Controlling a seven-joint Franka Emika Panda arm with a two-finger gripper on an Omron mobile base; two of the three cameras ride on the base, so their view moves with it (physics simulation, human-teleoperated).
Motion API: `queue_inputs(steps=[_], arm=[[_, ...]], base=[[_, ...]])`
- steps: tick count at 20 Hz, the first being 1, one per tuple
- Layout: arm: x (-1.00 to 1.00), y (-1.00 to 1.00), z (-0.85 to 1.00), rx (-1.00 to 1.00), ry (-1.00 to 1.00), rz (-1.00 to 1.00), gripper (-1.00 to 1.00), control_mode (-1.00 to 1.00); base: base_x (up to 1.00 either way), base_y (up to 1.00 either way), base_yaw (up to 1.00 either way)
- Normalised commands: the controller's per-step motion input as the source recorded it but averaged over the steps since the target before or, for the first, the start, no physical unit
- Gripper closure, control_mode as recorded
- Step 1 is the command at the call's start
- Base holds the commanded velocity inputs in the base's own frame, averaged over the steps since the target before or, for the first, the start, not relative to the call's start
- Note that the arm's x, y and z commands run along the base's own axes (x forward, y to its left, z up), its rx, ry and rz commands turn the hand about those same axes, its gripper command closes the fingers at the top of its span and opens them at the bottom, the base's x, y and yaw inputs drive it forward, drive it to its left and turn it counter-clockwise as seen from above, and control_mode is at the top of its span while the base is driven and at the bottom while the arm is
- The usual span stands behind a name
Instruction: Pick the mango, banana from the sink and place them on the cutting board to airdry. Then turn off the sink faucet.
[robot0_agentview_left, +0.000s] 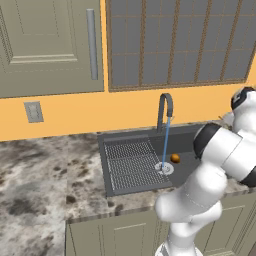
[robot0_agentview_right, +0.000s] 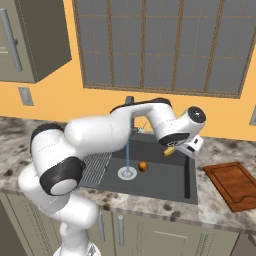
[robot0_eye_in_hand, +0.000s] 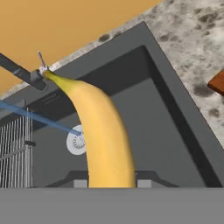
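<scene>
Your banana (robot0_eye_in_hand: 105, 135) is up in the air over the sink (robot0_agentview_right: 165, 182), and your tool (robot0_eye_in_hand: 109, 183) is closed tight on it. You can see its yellow tip (robot0_agentview_right: 169, 151) poking out under the hand. The mango (robot0_agentview_right: 143, 166) sits on the sink floor, just beside the round drain (robot0_agentview_right: 127, 173). Blue water (robot0_agentview_right: 127, 156) runs down from the sink faucet (robot0_agentview_left: 165, 110). The cutting board (robot0_agentview_right: 235, 184) lies on the desk (robot0_agentview_right: 210, 207), to the right of the sink.
</scene>
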Motion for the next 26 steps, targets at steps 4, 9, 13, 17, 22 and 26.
queue_inputs(steps=[4,9,13,17,22,26], arm=[[-0.59,-0.15,0.73,-0.02,-0.10,0.00,1.00,-1.00],[-0.61,-0.42,0.84,-0.07,0.00,0.00,1.00,-1.00],[-0.51,-0.53,0.51,-0.15,0.00,-0.02,1.00,-1.00],[-0.38,-0.54,0.18,-0.15,0.02,-0.08,1.00,-1.00],[-0.16,-0.26,0.00,-0.17,0.04,-0.10,1.00,-1.00],[-0.02,-0.09,0.00,-0.22,0.00,-0.11,1.00,-1.00]], base=[[0.00,0.00,0.00],[0.00,0.00,0.00],[0.00,0.00,0.00],[0.00,0.00,0.00],[0.00,0.00,0.00],[0.00,0.00,0.00]])
